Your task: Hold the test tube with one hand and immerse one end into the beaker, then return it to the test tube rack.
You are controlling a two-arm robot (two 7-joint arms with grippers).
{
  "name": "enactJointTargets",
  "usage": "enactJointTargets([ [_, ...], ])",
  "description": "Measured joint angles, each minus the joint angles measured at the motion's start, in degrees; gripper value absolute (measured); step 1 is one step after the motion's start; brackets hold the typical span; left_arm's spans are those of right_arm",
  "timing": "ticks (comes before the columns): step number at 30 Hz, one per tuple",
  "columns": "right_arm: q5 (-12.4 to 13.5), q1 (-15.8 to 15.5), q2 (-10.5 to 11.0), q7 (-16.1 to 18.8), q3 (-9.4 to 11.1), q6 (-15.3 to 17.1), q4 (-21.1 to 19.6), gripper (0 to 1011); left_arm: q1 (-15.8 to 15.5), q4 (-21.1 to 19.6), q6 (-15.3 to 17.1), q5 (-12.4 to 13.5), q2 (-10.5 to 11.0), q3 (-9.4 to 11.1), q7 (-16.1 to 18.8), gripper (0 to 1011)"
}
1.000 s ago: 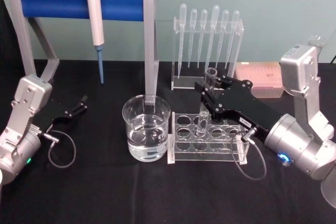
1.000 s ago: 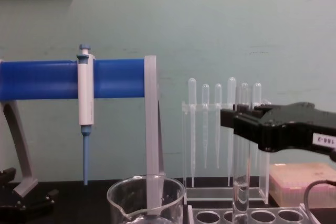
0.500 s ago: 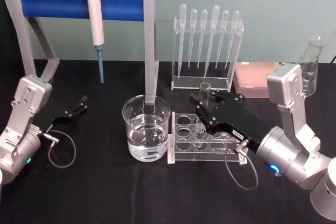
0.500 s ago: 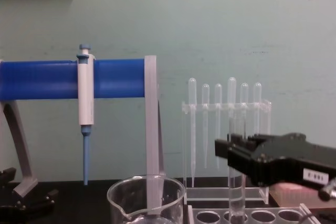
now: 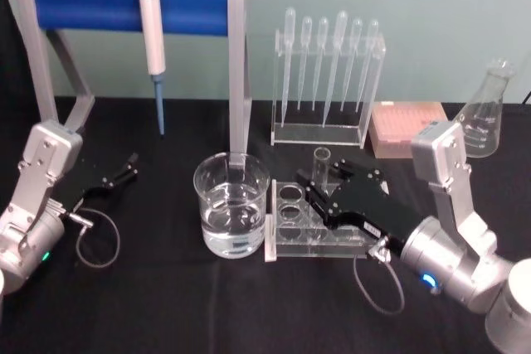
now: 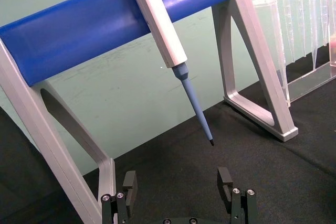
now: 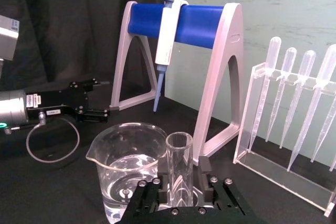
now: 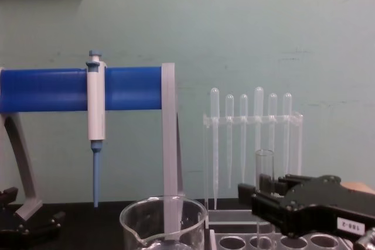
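1. My right gripper [image 5: 323,186] sits just right of the frame's centre in the head view, over the clear test tube rack [image 5: 286,242]. Its fingers [image 7: 163,174] are opening around the glass test tube [image 5: 320,167], one pad on either side of it (clearest in the right wrist view), partway down so the open rim stands free above the black body.

2. The tube is upright with its lower end down among the rack's holes; I judge it is being seated there, though I cannot tell whether its bottom touches yet. Keeping it vertical suits a straight drop into a hole.

3. The beaker [image 5: 231,202] stands just left of the rack, part-filled with clear liquid, its spout visible at the lower left of the chest view. It is near enough for a short sideways carry.

4. My left gripper [image 5: 123,170] rests parked at the left of the head view, well apart from the glassware, fingers spread open on nothing.

5. Behind, the pipettor [image 5: 151,26] hangs on its blue stand [image 5: 87,2], and pipettes [image 5: 325,55] hang in their own holder.
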Motion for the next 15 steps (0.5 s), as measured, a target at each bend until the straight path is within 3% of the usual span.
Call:
enactJointTargets([
  [8, -0.26, -1.45, 0.31, -0.58, 0.63, 1.3, -2.69, 565, 0.0, 0.0, 0.0, 0.0, 0.0, 0.0, 0.0, 1000],
  [11, -0.08, -3.28, 0.81, -1.25, 1.59, 1.54, -4.61, 658, 0.0, 0.0, 0.0, 0.0, 0.0, 0.0, 0.0, 1000],
  [15, 1.3, -8.01, 1.74, -2.08, 4.4, -1.04, -8.38, 795, 0.0, 0.0, 0.0, 0.0, 0.0, 0.0, 0.0, 1000],
])
